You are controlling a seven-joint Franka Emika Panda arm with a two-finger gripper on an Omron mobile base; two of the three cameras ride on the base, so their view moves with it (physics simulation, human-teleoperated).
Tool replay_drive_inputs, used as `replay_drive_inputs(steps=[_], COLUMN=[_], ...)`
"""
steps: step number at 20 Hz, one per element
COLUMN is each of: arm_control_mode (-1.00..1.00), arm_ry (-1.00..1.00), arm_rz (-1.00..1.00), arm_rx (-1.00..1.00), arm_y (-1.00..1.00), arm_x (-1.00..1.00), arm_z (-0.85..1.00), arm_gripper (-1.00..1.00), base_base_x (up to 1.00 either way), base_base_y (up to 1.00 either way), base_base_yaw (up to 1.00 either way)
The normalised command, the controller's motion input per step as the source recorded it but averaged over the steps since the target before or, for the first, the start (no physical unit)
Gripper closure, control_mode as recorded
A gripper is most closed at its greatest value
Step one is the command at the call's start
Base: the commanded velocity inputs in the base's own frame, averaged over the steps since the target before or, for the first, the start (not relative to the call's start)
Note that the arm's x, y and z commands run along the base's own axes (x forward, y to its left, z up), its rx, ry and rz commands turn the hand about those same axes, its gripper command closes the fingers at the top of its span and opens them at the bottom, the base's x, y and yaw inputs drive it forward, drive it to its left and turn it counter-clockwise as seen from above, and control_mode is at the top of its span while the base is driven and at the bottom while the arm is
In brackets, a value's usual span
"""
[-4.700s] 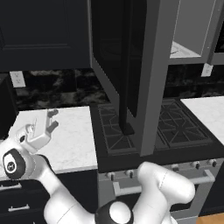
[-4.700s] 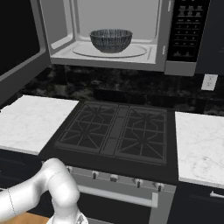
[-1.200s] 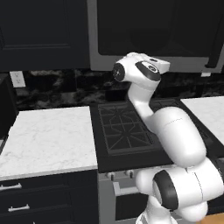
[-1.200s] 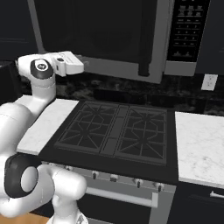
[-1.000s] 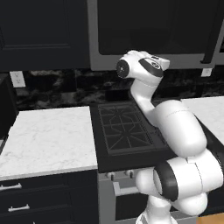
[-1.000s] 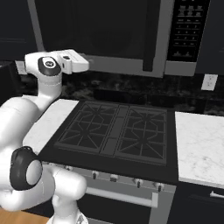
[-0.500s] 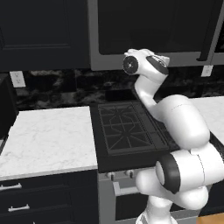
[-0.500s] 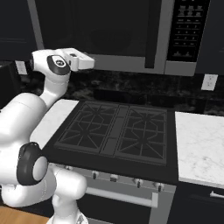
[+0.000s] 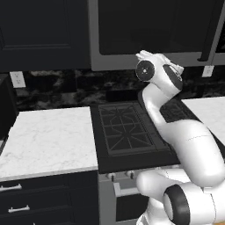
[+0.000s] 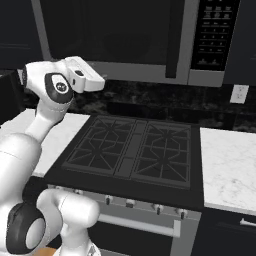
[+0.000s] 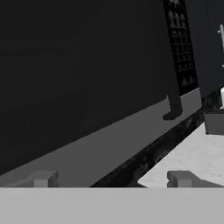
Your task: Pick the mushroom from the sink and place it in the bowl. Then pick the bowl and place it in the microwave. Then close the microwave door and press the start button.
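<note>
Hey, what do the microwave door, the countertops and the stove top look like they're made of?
Microwave door: dark glossy glass in a brushed grey metal frame, judging by its sheen and pale edge; its handle looks like dark plastic or metal.
Countertops: white stone, probably marble, given the faint grey veining and smooth polish.
Stove top: matte black, with grates that look like cast iron.

A wide black microwave (image 10: 150, 40) with a grey frame hangs above a stove. Its door (image 10: 107, 32), a large dark glass panel edged in grey metal, is shut flat against the front. A dark vertical handle bar runs down the door's right edge, beside the button panel.
</note>
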Motion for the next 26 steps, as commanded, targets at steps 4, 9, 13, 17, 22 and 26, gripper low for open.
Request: replay_drive_inputs(steps=[4, 9, 13, 17, 22, 26], arm_control_mode=[-1.00, -1.00, -1.00, -1.00, -1.00, -1.00], arm_ry=[-0.15, -0.11, 0.00, 0.00, -0.01, -0.03], arm_rz=[-0.07, -0.14, -0.07, 0.00, 0.00, 0.00], arm_rx=[0.32, 0.43, 0.52, 0.59, 0.70, 0.65], arm_y=[-0.73, -0.96, -0.83, -0.58, -0.49, -0.52], arm_x=[-1.00, -1.00, -0.76, -0.57, -0.15, -0.01], arm_z=[0.00, 0.00, -0.07, -0.14, -0.08, -0.05], arm_gripper=[-1.00, -1.00, -1.00, -1.00, -1.00, -1.00], base_base_x=[0.00, 0.00, 0.00, 0.00, 0.00, 0.00], base_base_y=[0.00, 0.00, 0.00, 0.00, 0.00, 0.00], base_base_yaw=[0.00, 0.00, 0.00, 0.00, 0.00, 0.00])
